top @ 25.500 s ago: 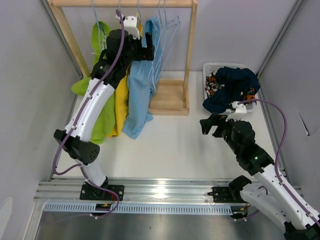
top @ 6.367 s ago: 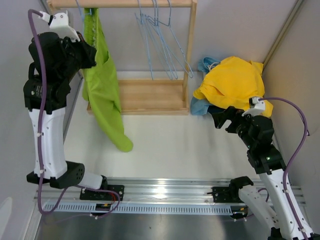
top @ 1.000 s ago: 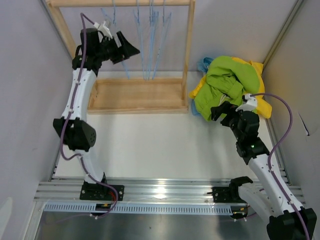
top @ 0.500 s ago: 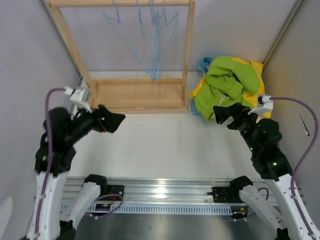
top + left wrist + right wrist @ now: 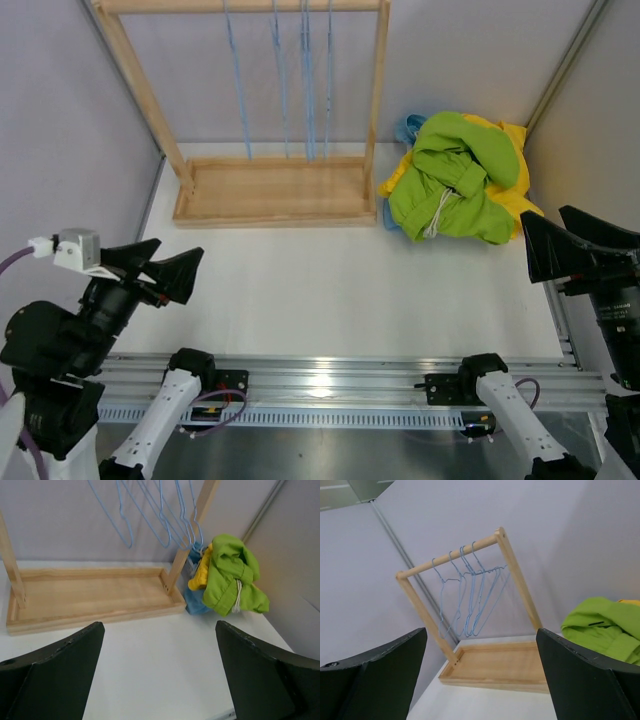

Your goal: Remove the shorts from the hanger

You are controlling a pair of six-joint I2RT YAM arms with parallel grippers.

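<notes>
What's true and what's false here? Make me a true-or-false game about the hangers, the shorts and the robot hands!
1. The blue hangers on the wooden rack are all bare. True.
2. The lime green shorts lie on top of the pile. True.
3. The left gripper holds a hanger. False: it is open and empty.
4. The pile sits to the left of the rack. False: it sits to the rack's right.
5. The right gripper is open. True.
</notes>
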